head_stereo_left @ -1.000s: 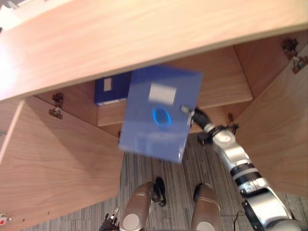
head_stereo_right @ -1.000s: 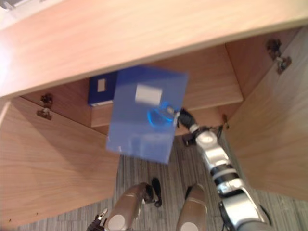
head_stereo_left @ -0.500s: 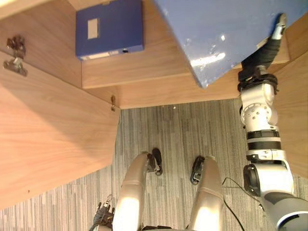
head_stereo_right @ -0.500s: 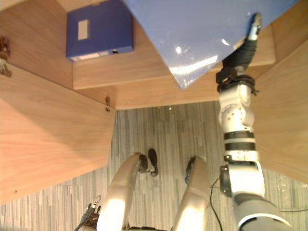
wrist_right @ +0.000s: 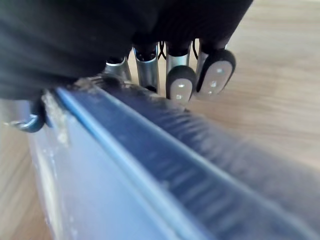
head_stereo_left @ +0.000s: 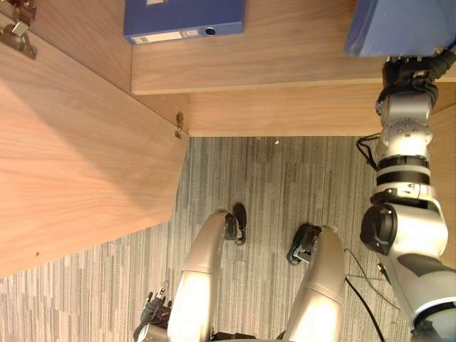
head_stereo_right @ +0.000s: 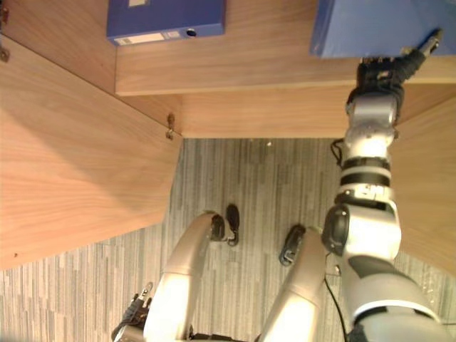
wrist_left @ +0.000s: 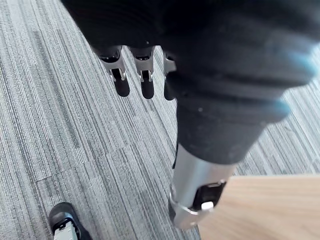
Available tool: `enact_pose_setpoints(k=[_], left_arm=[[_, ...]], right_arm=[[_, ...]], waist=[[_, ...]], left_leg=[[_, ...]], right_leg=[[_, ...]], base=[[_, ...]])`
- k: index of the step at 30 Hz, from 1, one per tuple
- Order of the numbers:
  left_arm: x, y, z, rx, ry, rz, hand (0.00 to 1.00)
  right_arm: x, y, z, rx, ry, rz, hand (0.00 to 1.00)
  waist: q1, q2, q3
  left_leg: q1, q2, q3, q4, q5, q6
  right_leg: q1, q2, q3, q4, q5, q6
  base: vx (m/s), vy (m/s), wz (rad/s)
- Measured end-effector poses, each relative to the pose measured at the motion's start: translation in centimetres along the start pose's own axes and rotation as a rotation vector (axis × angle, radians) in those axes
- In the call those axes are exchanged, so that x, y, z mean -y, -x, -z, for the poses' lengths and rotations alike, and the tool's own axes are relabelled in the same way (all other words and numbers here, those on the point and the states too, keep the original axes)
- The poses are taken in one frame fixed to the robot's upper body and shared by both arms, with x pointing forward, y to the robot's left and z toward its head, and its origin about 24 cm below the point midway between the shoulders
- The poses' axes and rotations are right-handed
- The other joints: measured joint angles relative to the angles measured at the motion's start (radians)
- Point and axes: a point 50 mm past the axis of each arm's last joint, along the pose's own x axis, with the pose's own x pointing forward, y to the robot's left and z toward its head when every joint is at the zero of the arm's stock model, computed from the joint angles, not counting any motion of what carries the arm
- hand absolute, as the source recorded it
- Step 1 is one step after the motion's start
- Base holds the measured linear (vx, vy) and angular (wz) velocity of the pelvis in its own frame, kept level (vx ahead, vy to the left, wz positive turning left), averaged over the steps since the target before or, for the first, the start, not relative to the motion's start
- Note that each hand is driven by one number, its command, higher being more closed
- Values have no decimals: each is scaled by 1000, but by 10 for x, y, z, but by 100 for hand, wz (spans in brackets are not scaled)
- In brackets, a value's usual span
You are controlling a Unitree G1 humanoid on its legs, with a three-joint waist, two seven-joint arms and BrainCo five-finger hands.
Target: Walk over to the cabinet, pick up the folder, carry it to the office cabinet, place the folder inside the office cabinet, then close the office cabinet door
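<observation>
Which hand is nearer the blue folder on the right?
Right. The right hand grips the folder by its edge; the left hand hangs low over the carpet, well away.

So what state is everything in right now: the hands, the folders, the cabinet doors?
blue folder, gripped at its edge by the right hand, over the cabinet shelf.
right hand, shut on the blue folder.
left hand, open, hanging over the carpet, holding nothing.
second blue folder, lying on the shelf, apart from the hand.
left cabinet door, open.
right cabinet door, open.
</observation>
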Motion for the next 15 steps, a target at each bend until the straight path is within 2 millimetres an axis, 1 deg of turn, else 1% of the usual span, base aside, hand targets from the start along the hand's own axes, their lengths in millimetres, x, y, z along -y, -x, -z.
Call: enact_pose_setpoints(k=[2,4,8,9,10,13,15], left_arm=[[2,1,-1,9,35,-24,0],[4,0,-2,16,37,-31,0],[13,-1,-4,24,44,-36,0],[15,-1,-5,27,45,-34,0],[18,-1,-7,34,48,-29,0],[25,-2,-10,46,52,-16,0],[27,-2,-11,47,54,-15,0]], right_arm=[[-11,-2,-5,20,-116,29,100],[-17,-2,-8,37,-163,46,100],[-35,-4,-7,32,-200,61,100],[-36,-4,-7,32,-202,63,100],[-37,-4,-8,37,-207,70,0],[-45,-4,-12,46,-251,84,0],[-47,-4,-13,52,-263,92,0]], waist=[[14,7,2],[15,8,2],[20,11,0],[22,11,0],[24,12,-1],[30,29,-6],[34,34,-7]], left_leg=[[-17,-4,-13,15,0,0],[-26,-17,-25,15,4,-3],[-44,-26,-27,16,12,-2],[-46,-26,-28,16,13,-2],[-48,-26,-30,19,13,-3],[-59,-26,-40,26,13,-3],[-59,-29,-40,27,13,-3]], right_leg=[[-5,-7,-11,14,-8,-3],[-6,-16,-18,21,-13,-2],[-24,-29,-21,33,-17,-5],[-26,-29,-21,34,-17,-6],[-26,-29,-23,35,-18,-7],[-26,-31,-35,38,-20,-10],[-26,-35,-35,41,-23,-11]], base=[[10,-30,15],[8,-39,26],[21,-40,11],[44,-50,3],[51,-50,3],[47,-39,5],[37,-33,4]])
